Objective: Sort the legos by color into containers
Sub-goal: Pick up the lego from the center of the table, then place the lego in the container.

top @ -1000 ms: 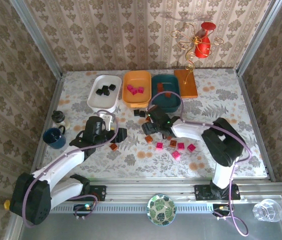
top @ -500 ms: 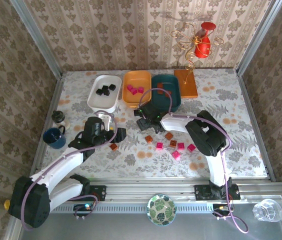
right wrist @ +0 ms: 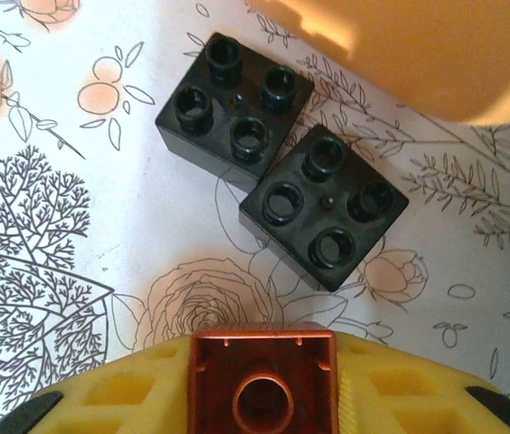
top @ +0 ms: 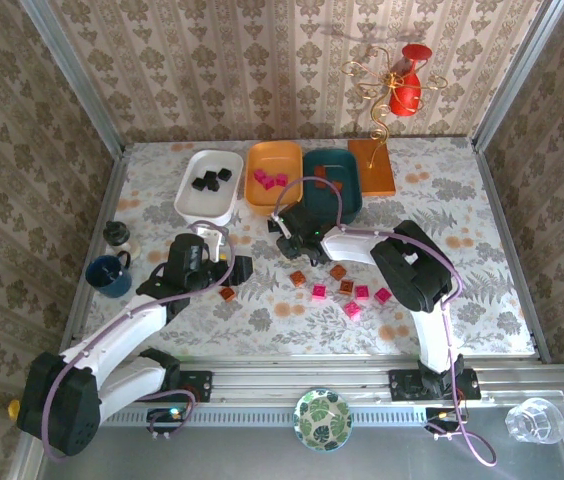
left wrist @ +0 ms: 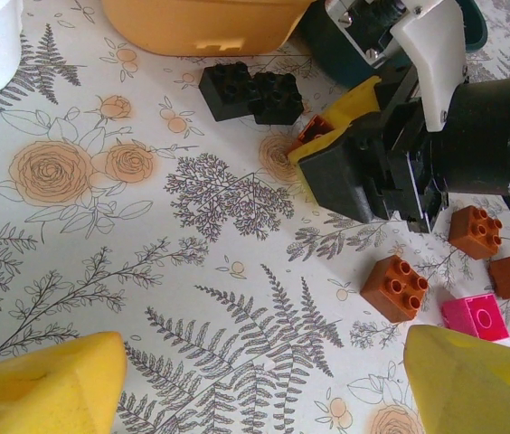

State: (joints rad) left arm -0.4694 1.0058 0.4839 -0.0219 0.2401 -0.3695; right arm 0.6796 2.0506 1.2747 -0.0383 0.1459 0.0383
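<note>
Placement is being prepared: an orange-brown brick is being pinched by the right gripper's fingers, seemingly for the teal tray, upper centre; the left gripper's fingers are being held apart.

no readable text, labels or numbers anywhere

the cloth is white with peach roses and grey ferns. left of the orange tray a white tray holds black bricks; right of it a teal tray; inside it pink bricks; before it a brown brick.
</note>
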